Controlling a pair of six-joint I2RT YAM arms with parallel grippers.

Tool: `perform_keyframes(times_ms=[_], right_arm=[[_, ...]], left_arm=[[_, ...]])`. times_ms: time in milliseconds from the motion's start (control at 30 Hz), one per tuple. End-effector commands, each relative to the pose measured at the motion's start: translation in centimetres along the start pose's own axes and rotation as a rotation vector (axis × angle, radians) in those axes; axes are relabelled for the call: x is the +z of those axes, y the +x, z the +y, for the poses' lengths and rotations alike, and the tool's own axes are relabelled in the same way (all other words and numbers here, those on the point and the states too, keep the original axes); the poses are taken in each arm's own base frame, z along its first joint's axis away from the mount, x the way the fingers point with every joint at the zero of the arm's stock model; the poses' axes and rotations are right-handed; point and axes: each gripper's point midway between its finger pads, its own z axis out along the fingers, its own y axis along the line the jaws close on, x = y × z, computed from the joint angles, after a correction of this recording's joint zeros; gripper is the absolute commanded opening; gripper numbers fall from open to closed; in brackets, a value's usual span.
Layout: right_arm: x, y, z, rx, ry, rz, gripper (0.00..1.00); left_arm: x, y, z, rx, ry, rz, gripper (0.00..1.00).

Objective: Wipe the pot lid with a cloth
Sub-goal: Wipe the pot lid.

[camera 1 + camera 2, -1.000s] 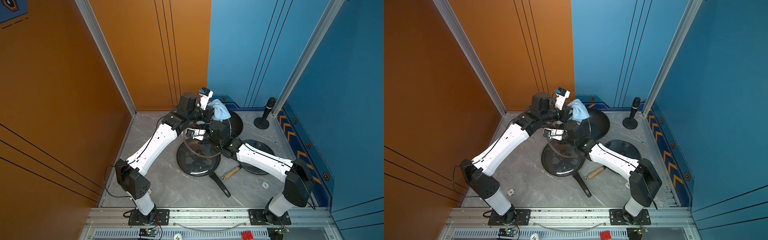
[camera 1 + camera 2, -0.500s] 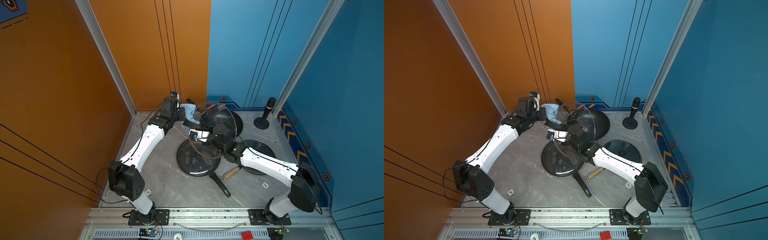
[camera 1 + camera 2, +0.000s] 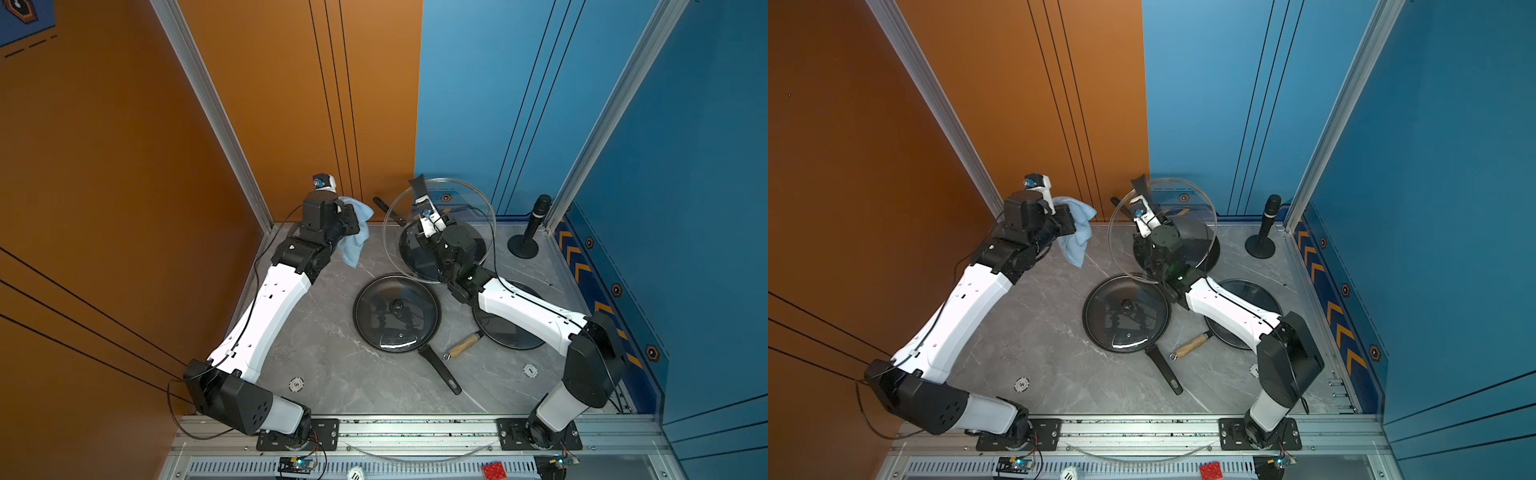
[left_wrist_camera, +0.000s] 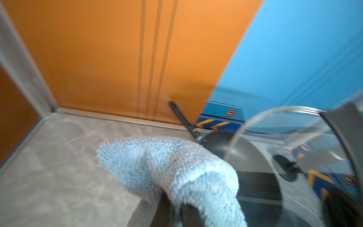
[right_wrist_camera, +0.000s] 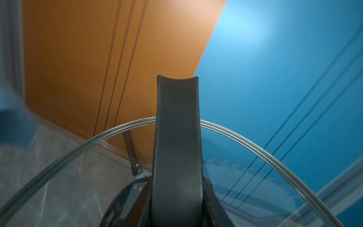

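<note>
The pot lid (image 3: 469, 208) (image 3: 1187, 208) is clear glass with a metal rim and a black strap handle (image 5: 177, 137). It is held tilted on edge above a black pan at the back. My right gripper (image 3: 426, 235) (image 3: 1148, 232) is shut on that handle; its jaws are hidden behind the strap in the right wrist view. The light-blue cloth (image 3: 355, 239) (image 3: 1075, 239) (image 4: 167, 167) hangs from my left gripper (image 3: 349, 220) (image 3: 1067, 220) (image 4: 176, 210), which is shut on it at the back left. There is a gap between cloth and lid (image 4: 275, 137).
A black frying pan with its own glass lid (image 3: 397, 316) sits mid-table, handle (image 3: 440, 370) pointing forward. A black pan (image 3: 440, 259) lies under the held lid, its handle (image 3: 388, 210) near the orange wall. A wooden-handled pan (image 3: 509, 328) lies right. A microphone stand (image 3: 525, 237) is back right.
My left arm has swung left and back with the cloth, off the lid towards the orange wall. The right arm has raised the lid and tilted it more upright.
</note>
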Motion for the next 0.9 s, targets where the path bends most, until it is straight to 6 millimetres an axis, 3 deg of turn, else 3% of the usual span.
perform_keyframes(times_ms=[0, 133, 233, 333, 433, 633, 733, 867], right_arm=[[-1.3, -6.9, -7.0, 0.693, 0.265, -0.218, 0.00], [-0.8, -5.3, -9.3, 0.937, 0.356, -0.224, 0.00], [-1.0, -4.1, -10.6, 1.153, 0.377, -0.254, 0.00], [-1.2, -3.4, -11.4, 1.435, 0.327, -0.321, 0.00], [-2.2, -4.5, -12.2, 1.519, 0.291, -0.392, 0.00], [-3.3, -5.9, -13.5, 1.762, 0.158, -0.484, 0.00], [-3.8, -7.0, -14.0, 1.798, 0.126, -0.530, 0.00], [-3.6, -9.6, -14.6, 1.843, 0.026, -0.625, 0.00]], left_arm=[[0.1, 1.2, -6.7, 0.022, 0.179, 0.036, 0.00], [0.5, 4.3, -11.9, 0.103, 0.293, 0.115, 0.00], [1.1, 6.9, -13.6, 0.169, 0.308, 0.208, 0.00], [2.3, 9.6, -12.5, 0.220, 0.193, 0.312, 0.00], [2.8, 11.4, -10.9, 0.269, 0.084, 0.354, 0.00], [4.0, 12.2, -6.9, 0.353, -0.101, 0.352, 0.00], [4.2, 11.6, -6.8, 0.397, -0.127, 0.330, 0.00], [4.3, 12.5, -8.2, 0.453, -0.105, 0.336, 0.00]])
